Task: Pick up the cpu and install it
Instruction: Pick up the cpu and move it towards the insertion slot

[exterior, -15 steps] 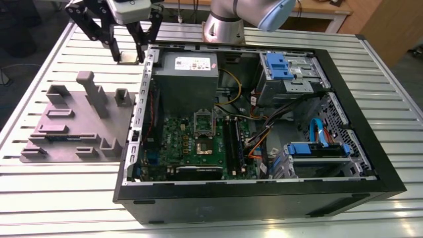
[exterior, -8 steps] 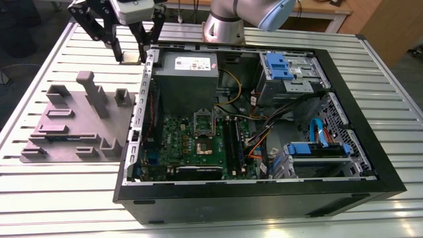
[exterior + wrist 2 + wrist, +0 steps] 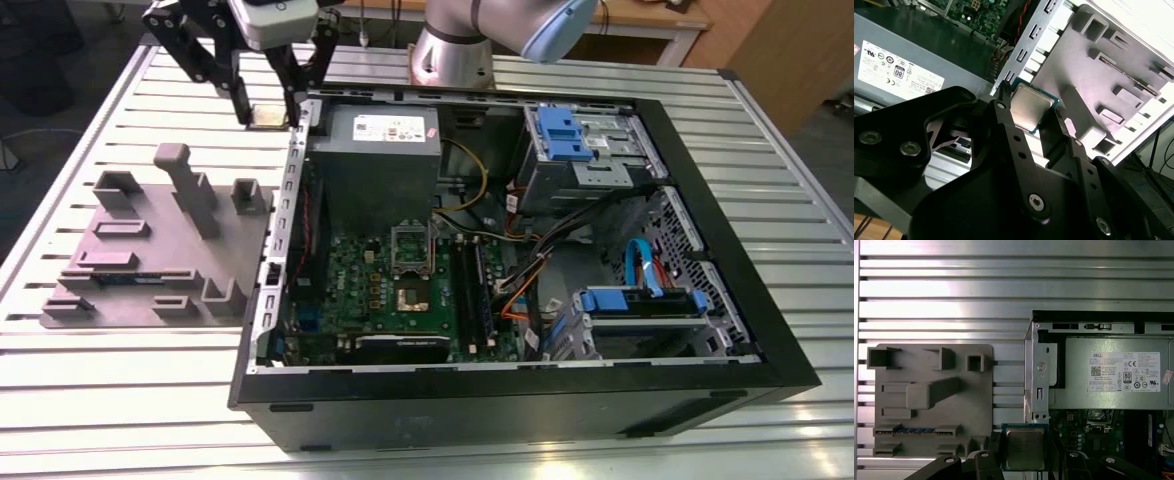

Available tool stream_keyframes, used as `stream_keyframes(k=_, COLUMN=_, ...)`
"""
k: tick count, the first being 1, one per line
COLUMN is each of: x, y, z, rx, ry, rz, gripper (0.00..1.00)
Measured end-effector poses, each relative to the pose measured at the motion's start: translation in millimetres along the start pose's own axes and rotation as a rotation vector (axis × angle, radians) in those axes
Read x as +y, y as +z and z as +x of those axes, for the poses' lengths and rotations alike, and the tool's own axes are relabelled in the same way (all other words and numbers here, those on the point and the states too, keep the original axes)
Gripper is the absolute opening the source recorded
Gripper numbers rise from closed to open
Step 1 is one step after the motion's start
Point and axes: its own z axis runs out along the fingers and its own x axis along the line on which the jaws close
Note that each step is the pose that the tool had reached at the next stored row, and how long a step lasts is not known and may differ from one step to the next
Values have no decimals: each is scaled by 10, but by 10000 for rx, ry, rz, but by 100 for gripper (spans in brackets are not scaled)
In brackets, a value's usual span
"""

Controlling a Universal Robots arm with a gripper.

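pickup looks done, install not yet: that's my read from where i stand. taking it from the exterior view's left, one grey plastic fixture (image 3: pixel 147 250) sits on the slatted metal table (image 3: pixel 120 400), and i see no chip in its pockets, only a bluish strip lying in one slot. just beside its far corner hangs the one gripper (image 3: pixel 274 112). its two black fingers are closed narrowly on the edges of the cpu (image 3: pixel 267 117). both wrist views show the silvery square pinched between them, held flat and clear of the table. the chip hangs over the gap between the fixture and the wall of the open computer case (image 3: pixel 534 410), near the corner of the power supply (image 3: pixel 374 150).

further right, inside the case, one green motherboard (image 3: pixel 360 290) lies with its cpu socket (image 3: pixel 410 290). the socket looks unfilled, though i can't be sure from here. the chip is well apart from it, so seating it remains. beside the socket stand what i count as two memory sticks (image 3: pixel 467 290). then come two blue-trimmed drive bays, one far (image 3: pixel 577 135), one near (image 3: pixel 641 300).
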Motion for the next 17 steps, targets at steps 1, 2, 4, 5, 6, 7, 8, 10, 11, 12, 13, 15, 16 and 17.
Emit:
stream_keyframes(k=1, x=0, y=0, z=-5, rx=0, ry=0, rz=0, gripper=47)
stream_keyframes(k=2, x=0, y=0, z=-9, rx=0, ry=0, rz=0, gripper=47)
stream_keyframes(k=4, x=0, y=0, z=-19, rx=0, ry=0, rz=0, gripper=47)
stream_keyframes(k=5, x=0, y=0, z=-23, rx=0, ry=0, rz=0, gripper=47)
stream_keyframes(k=6, x=0, y=0, z=-28, rx=0, ry=0, rz=-1, gripper=47)
stream_keyframes(k=7, x=0, y=0, z=-33, rx=0, ry=0, rz=-1, gripper=47)
stream_keyframes(k=8, x=0, y=0, z=-37, rx=0, ry=0, rz=0, gripper=47)
stream_keyframes(k=10, x=0, y=0, z=-49, rx=0, ry=0, rz=0, gripper=47)
stream_keyframes(k=11, x=0, y=0, z=-53, rx=-1, ry=0, rz=0, gripper=47)
stream_keyframes(k=12, x=1, y=0, z=-58, rx=0, ry=0, rz=0, gripper=47)
stream_keyframes(k=13, x=1, y=0, z=-63, rx=0, ry=0, rz=-1, gripper=47)
stream_keyframes(k=15, x=1, y=0, z=-72, rx=0, ry=0, rz=0, gripper=47)
stream_keyframes(k=16, x=1, y=0, z=-77, rx=0, ry=0, rz=-1, gripper=47)
stream_keyframes(k=17, x=1, y=0, z=-81, rx=0, ry=0, rz=0, gripper=47)
